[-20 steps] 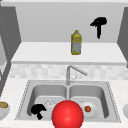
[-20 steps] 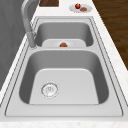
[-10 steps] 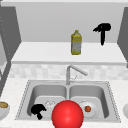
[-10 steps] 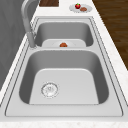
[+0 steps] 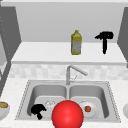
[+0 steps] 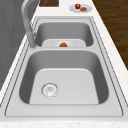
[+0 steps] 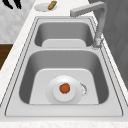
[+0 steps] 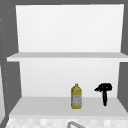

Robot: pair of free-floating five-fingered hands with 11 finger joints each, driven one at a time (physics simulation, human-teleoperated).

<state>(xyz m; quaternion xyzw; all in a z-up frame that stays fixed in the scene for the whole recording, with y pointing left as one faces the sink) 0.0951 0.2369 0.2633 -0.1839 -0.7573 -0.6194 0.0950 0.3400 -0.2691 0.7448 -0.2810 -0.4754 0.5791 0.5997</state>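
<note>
Inspection at the sink and the shelf above it.

**Position.** The right hand (image 5: 104,41) hangs in the air over the shelf (image 5: 45,53), level with the upper half of the bottle (image 5: 76,43) and apart from it on its right. In the upper view the right hand (image 8: 104,92) is at the same height beside the bottle (image 8: 76,97), clear of the shelf's end wall.

**Pose.** The hand reads as a T: a bar across the top with a tip aimed left at the bottle, and a long stem pointing straight down. The fingers appear stretched out and released, with nothing between them.

**Thing concerned.** The bottle is yellow and stands upright near the middle of the shelf, touched by nothing.

**Handling note.** The bottle is tall and narrow, so I judge that a knock near the cap would tip it. Contact is better made at the label, from the side, with the fingers spread around the body before they close.

**Other hand.** The left hand (image 5: 38,110) floats at the front of the left basin (image 5: 47,91), near the drain (image 5: 50,103) and just left of the red ball (image 5: 67,114). Whether it is clenched or slack cannot be told.

**Surroundings.** A plate (image 7: 56,98) bearing a small orange item lies in the right basin. The faucet (image 5: 72,71) swings to the right.
</note>
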